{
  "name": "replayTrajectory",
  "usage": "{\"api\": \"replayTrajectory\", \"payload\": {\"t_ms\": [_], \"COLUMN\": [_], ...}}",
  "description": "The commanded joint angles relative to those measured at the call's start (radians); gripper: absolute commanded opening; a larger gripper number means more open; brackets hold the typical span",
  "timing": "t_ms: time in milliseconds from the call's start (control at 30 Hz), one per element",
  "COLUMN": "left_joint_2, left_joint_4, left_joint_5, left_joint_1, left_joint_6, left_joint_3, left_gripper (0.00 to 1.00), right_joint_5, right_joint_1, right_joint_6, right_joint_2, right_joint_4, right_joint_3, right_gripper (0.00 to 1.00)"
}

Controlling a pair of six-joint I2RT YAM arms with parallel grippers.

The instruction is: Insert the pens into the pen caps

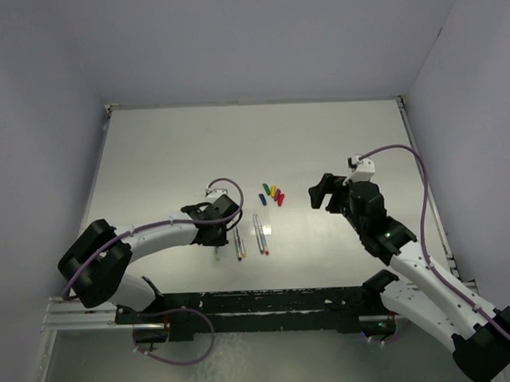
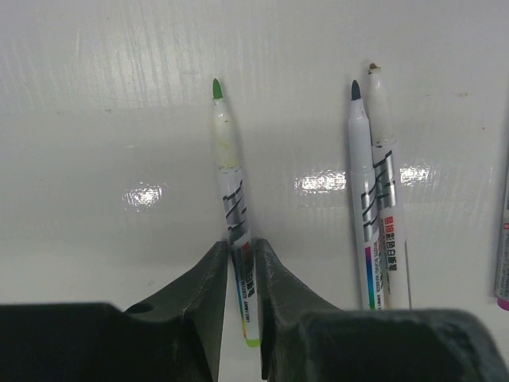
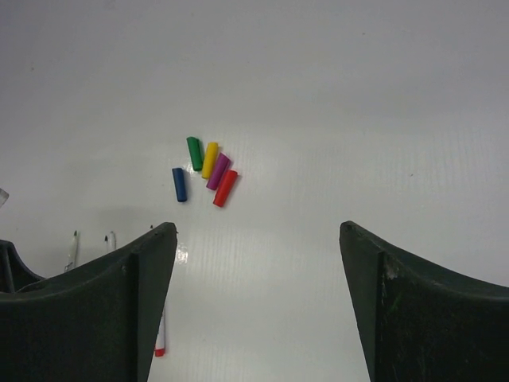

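My left gripper (image 1: 216,238) (image 2: 241,248) is shut on the green pen (image 2: 228,171), low at the table with the pen's green tip pointing away; a bit of that pen shows in the top view (image 1: 216,254). A blue-tipped pen (image 2: 360,183) and a pale-tipped pen (image 2: 386,171) lie side by side to its right, and a purple-ended pen (image 2: 503,267) is at the frame edge. The pen caps lie in a cluster (image 1: 272,193): green (image 3: 194,153), yellow (image 3: 210,159), purple (image 3: 219,170), red (image 3: 225,188), blue (image 3: 180,184). My right gripper (image 1: 320,195) (image 3: 258,231) is open and empty, right of the caps.
Two more pens (image 1: 261,233) lie parallel between the left gripper and the caps; the red pen's end (image 3: 160,344) shows by my right gripper's left finger. The white table is bounded by a raised edge (image 1: 422,168) and grey walls.
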Motion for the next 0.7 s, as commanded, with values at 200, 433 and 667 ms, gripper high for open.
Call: {"api": "replayTrajectory", "payload": {"t_ms": [200,433,667], "left_joint_2": [0.063,0.099,0.099], "left_joint_4": [0.010,0.030,0.044], "left_joint_5": [0.080,0.125,0.152], "left_joint_1": [-0.004,-0.006,-0.005], "left_joint_6": [-0.019,-0.028,-0.038], "left_joint_3": [-0.032,-0.053,-0.075], "left_gripper": [0.15,0.26,0.35], "right_joint_5": [-0.009,-0.013,-0.016], "right_joint_1": [-0.002,-0.002,-0.002], "right_joint_6": [0.007,0.004,0.001], "right_joint_2": [0.022,0.034,0.034], "right_joint_4": [0.017,0.003,0.004], "right_joint_3": [0.047,0.074,0.083], "right_gripper": [0.77,0.80,0.83]}}
